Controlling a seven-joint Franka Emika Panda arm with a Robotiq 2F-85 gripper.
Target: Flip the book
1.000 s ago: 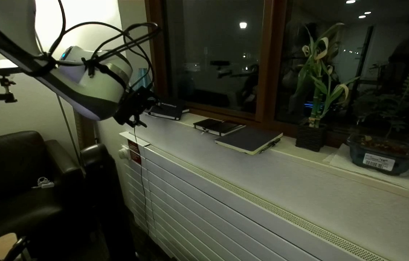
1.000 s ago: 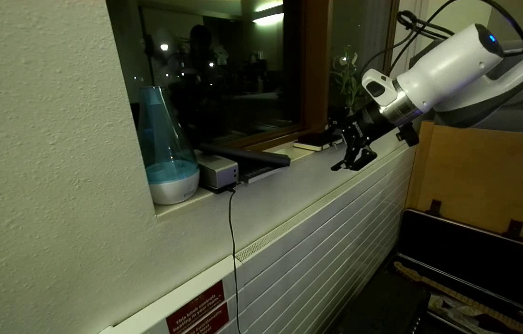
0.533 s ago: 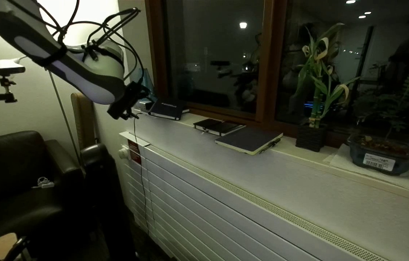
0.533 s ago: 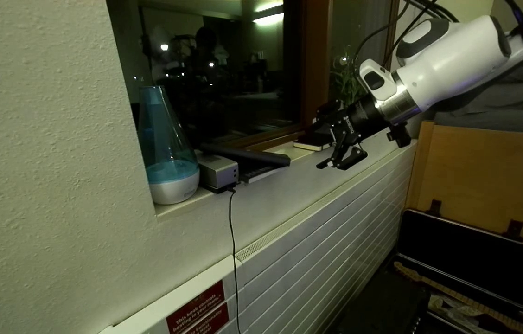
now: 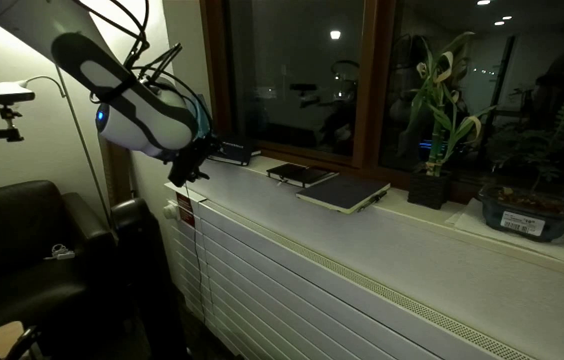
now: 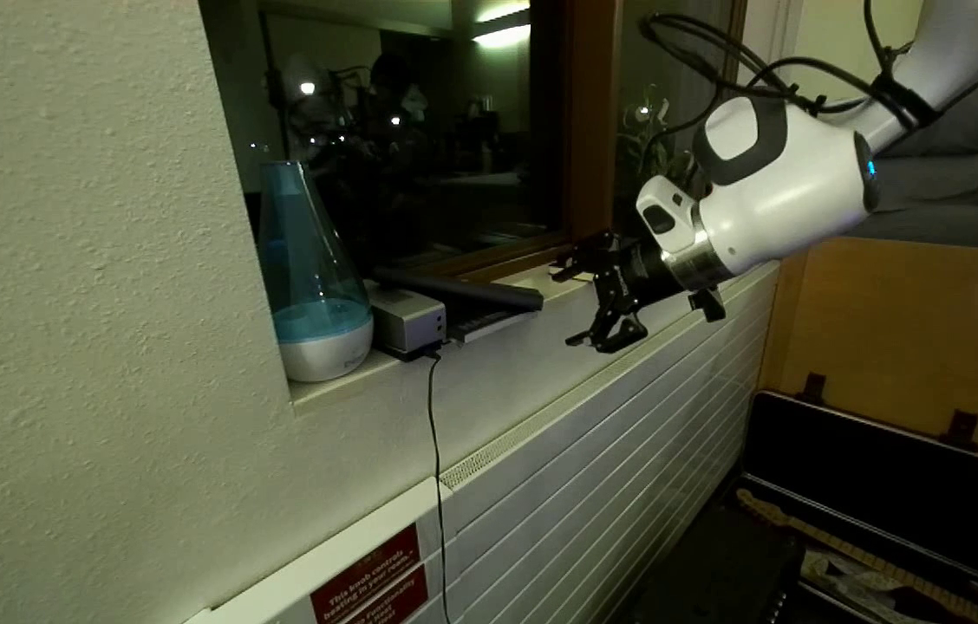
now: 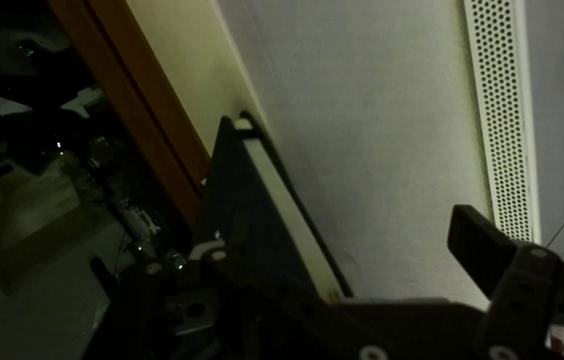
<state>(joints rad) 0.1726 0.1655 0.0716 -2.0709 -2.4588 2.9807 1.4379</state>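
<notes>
Several dark books lie on the sill, and I cannot tell for sure which is the task's book. A dark book with pale lettering (image 5: 237, 153) is propped at a tilt at the far end, also in the other views (image 6: 489, 296) (image 7: 237, 175). A small black notebook (image 5: 302, 175) lies flat along the sill, and a wider dark grey one (image 5: 344, 194) lies beside it. My gripper (image 5: 212, 160) is open and empty near the propped book, pointing at it (image 6: 571, 308). In the wrist view my jaws (image 7: 359, 235) are apart, the left finger dark against its cover.
A blue humidifier (image 6: 324, 338) and a grey box (image 6: 411, 321) stand past the propped book. The window frame (image 5: 369, 85) rises behind. A pen (image 5: 373, 200), a bamboo pot (image 5: 428, 190) and a planter (image 5: 527, 220) stand along the sill. A radiator grille (image 7: 502, 120) runs in front.
The wrist has turned. In an exterior view my gripper has moved left and a little lower, toward the propped book. The books have not moved.
</notes>
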